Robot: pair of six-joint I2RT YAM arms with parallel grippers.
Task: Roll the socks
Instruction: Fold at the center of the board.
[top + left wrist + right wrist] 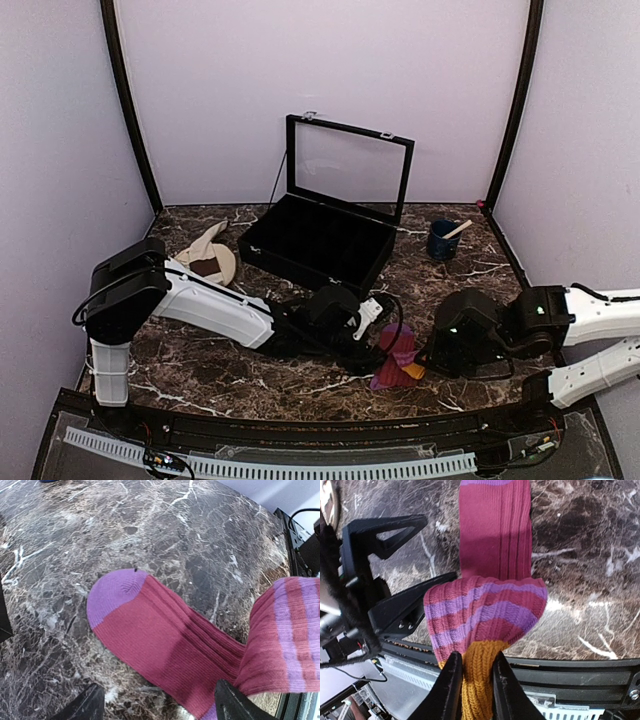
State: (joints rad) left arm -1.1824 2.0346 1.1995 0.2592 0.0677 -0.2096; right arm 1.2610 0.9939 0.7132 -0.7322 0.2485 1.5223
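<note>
Big picture first: the dark marble table (200, 370) is taking up the whole floor of the booth, and the black case (320, 240) is sitting toward the back with its glass lid standing open. My left arm (200, 300) is stretching across from the left side. My right arm (520, 325) is reaching in from the right, so both are meeting near the front middle.

The pink sock (395, 355) is lying right there between them, close to the front edge. From the left wrist its purple toe (117, 592) is lying flat on the marble. The striped end is folding up and back over the leg part.

The cream sock (205, 243) is sitting well apart, back left, draped over the round plate (225, 262) just beside the case's left corner. A blue cup (441, 241) with a stick (457, 229) in it is standing back right.

Now the small stuff. My left gripper (157, 687) is hanging wide open low beside the sock's leg, both fingers on the same side and nothing in it. My right gripper (476, 680) is narrow and pinching the orange cuff (477, 680) between both fingers — it's holding that end of the pink sock up off the table.
</note>
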